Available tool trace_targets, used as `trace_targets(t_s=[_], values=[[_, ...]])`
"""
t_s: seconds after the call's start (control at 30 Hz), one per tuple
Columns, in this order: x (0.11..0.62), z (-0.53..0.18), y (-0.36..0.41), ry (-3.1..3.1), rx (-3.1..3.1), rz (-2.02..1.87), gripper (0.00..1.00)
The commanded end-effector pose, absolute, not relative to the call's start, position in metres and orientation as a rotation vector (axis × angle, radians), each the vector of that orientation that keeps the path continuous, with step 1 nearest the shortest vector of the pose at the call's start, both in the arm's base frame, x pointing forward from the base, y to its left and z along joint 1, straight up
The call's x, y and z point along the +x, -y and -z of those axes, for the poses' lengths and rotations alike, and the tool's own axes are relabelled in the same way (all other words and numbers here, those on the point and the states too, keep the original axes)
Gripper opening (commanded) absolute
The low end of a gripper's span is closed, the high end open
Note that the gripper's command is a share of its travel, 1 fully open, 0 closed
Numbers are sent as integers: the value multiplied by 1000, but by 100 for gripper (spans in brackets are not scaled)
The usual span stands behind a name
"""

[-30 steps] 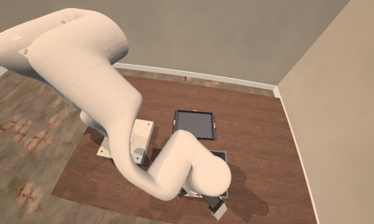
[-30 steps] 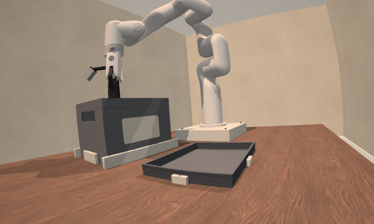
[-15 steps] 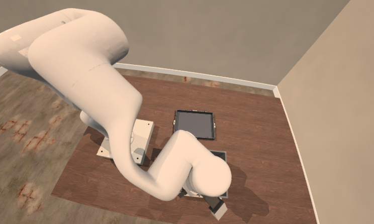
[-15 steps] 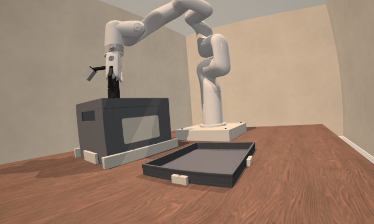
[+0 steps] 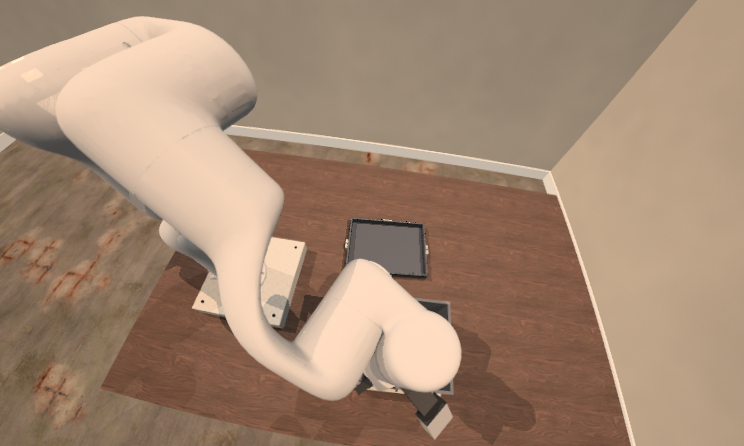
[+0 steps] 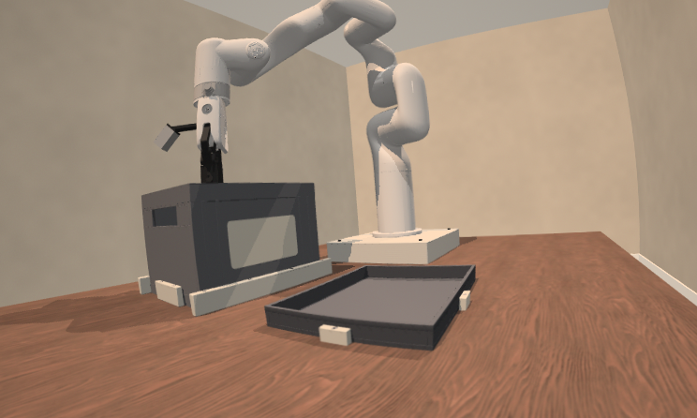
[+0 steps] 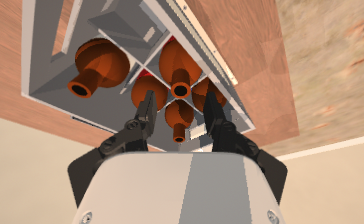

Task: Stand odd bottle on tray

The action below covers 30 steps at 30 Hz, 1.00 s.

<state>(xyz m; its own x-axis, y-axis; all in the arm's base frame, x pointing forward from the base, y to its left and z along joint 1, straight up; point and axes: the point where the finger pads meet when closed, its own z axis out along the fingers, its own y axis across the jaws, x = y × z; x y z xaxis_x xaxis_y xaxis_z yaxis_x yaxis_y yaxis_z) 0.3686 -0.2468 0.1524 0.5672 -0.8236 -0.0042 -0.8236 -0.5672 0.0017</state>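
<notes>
Wrist view | gripper (image 7: 179,114) fingers apart, empty, straddling bottle (image 7: 178,119) neck inside crate (image 6: 221,233) | bottle likely rigid, smooth, slippery; grip neck below mouth | tray (image 6: 429,332) bare.

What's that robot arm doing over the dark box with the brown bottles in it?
The arm's gripper hangs open over the dark crate, its fingers on either side of one brown bottle's neck. It is not holding anything. At least five brown bottles sit in the crate's compartments. The flat tray next to the crate has no bottle on it, so the odd bottle has not been moved there yet.
</notes>
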Motion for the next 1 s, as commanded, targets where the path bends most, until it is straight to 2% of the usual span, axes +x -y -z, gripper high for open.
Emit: trace_targets(t_s=[0.0, 0.97], values=[[370, -154, 247, -1461, -2781, 0, 65], [370, -144, 247, -1461, -2781, 0, 65]])
